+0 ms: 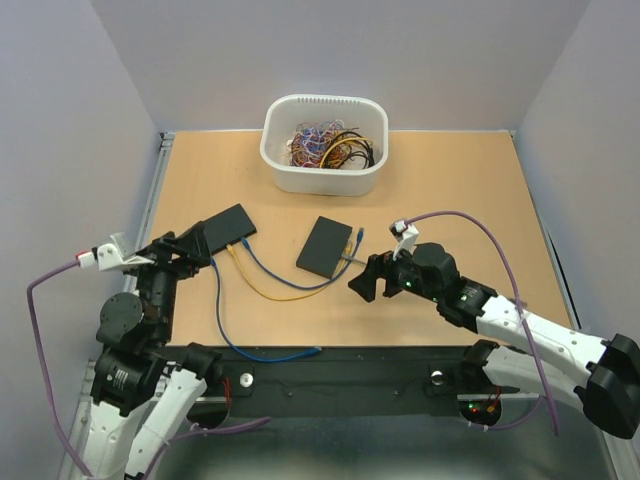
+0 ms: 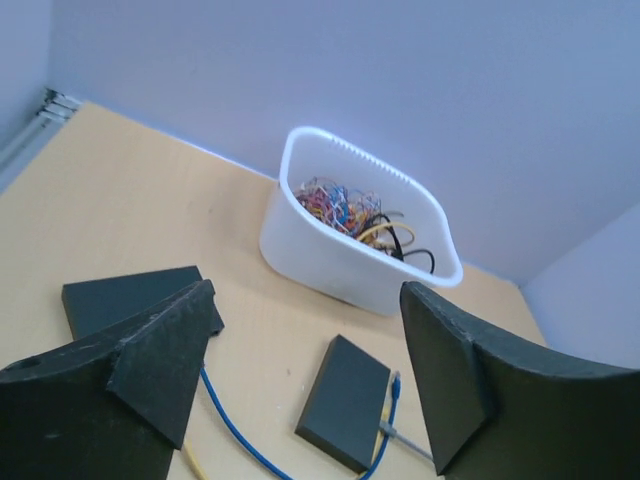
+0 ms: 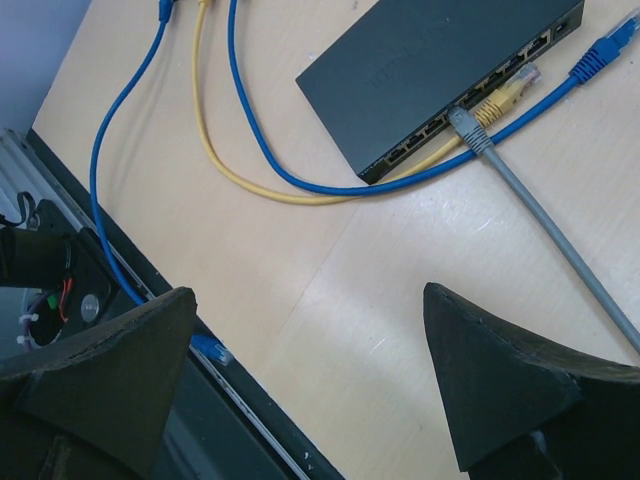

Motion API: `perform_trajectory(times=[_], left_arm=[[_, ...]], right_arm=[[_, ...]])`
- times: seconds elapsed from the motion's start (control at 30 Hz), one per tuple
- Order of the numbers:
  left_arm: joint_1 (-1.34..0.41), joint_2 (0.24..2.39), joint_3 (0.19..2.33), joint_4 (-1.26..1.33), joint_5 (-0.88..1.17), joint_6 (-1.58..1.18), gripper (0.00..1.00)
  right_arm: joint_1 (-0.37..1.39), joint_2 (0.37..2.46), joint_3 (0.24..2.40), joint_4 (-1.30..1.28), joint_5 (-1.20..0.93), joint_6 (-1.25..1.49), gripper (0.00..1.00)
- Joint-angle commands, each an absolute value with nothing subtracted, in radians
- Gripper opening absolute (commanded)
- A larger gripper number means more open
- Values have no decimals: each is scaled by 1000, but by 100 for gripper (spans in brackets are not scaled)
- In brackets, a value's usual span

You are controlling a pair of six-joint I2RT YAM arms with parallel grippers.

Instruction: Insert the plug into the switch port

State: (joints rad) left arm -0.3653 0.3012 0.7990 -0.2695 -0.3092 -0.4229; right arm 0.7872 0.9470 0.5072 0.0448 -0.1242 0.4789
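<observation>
Both sets of fingers are spread wide and nothing is held. The left gripper (image 2: pixel 306 290) is raised at the left, while the right gripper (image 3: pixel 310 295) is poised near the port face of the switch (image 3: pixel 440 50), seemingly so the sockets can be met head-on. A grey plug (image 3: pixel 465 122) and a yellow plug (image 3: pixel 503 95) are seen at the ports. A blue plug (image 3: pixel 603 52) lies loose on the table (image 3: pixel 380 260) beside the switch's corner, and is judged the one to be picked up.

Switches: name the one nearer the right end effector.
The black switch mid-table, with a grey cable reaching it, right beside the right end effector. The other switch lies farther left, by the left end effector.
</observation>
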Motion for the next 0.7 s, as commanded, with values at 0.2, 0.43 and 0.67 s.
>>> perform_trajectory(times=[0.2, 0.43, 0.67], left_arm=[[-368, 238, 796, -339, -546, -457, 99], [-385, 460, 870, -520, -592, -541, 99], [-399, 638, 952, -593, -315, -549, 99]], right_arm=[[799, 923, 491, 61, -132, 494, 100], [799, 925, 515, -29, -100, 497, 100], [798, 940, 548, -94, -81, 514, 100]])
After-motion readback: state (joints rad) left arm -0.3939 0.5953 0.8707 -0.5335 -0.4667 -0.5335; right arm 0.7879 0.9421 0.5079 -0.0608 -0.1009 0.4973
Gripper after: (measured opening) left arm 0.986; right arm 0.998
